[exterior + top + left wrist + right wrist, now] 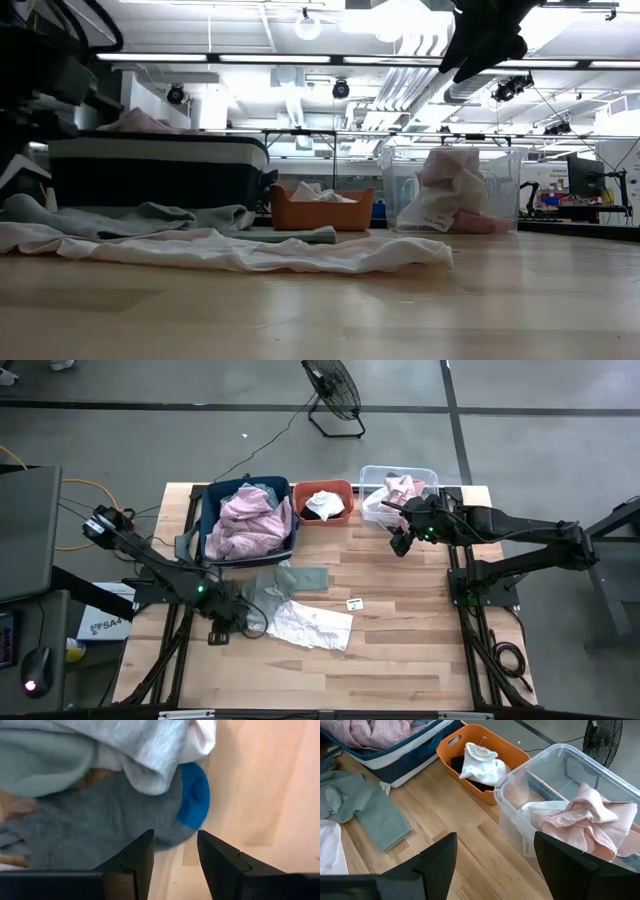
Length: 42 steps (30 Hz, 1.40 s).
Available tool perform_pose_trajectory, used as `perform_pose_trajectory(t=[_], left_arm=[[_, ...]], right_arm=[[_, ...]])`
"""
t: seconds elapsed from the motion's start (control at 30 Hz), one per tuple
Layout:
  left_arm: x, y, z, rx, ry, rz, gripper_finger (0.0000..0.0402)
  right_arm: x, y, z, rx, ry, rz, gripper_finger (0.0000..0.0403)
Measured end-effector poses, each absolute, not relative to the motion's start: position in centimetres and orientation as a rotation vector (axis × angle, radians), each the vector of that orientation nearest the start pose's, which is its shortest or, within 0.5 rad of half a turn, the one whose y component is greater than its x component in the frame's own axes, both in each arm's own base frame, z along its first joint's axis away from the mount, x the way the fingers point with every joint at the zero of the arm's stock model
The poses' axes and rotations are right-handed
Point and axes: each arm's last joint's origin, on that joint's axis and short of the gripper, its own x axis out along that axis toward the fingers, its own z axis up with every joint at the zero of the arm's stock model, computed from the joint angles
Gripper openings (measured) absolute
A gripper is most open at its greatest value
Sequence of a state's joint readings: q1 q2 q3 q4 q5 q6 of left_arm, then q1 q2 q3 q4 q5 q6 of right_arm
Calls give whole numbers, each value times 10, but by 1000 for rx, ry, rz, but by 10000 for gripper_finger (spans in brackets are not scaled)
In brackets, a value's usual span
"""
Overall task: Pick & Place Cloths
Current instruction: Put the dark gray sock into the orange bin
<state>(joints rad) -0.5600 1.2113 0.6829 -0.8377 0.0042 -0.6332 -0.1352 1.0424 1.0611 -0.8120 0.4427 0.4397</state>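
The left gripper is seen low over the wooden slatted table, at the left edge of the loose cloths. Its two dark fingers are parted by a narrow gap, directly over a grey sock-like cloth with a blue toe patch; whether the fabric is pinched cannot be told. A pale grey-white garment is draped over that sock's upper part. Just right of the gripper, a grey-green knitted cloth lies flat on the table, overlapped at its near edge by a crumpled white cloth. A small white tag rests apart on the bare wood. Along the far edge, a dark blue rectangular fabric bin is filled with a large pale pink cloth. Beside it stands a small orange plastic bin holding a white cloth over a small black cloth. Next, a clear plastic tub contains a coral pink cloth above a white piece. The right gripper is held raised just in front of the clear tub, fingers spread fairly wide, with nothing between them. A black floor fan stands beyond the table.
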Motion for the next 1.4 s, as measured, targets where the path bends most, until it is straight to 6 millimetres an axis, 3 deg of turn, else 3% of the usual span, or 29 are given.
perform_pose_trajectory(t=[0.23, 0.4, 0.67, 0.83, 1.1, 1.4], left_arm=[[165, -111, 170, -20, 1353, 70, 153], [168, -113, 161, -14, 1410, 73, 174], [173, -118, 148, -22, 1472, 60, 175], [173, -118, 146, -17, 1482, 64, 136], [174, -118, 146, -5, 1465, 78, 13], [174, -117, 157, 27, 1504, 118, 4]], right_arm=[[193, -39, 329, 285, 659, -704, 256], [193, -39, 329, 285, 660, -703, 256], [193, -39, 329, 286, 660, -703, 256], [193, -39, 329, 286, 660, -703, 256], [193, -38, 329, 290, 659, -702, 256], [195, -31, 329, 275, 663, -666, 256]])
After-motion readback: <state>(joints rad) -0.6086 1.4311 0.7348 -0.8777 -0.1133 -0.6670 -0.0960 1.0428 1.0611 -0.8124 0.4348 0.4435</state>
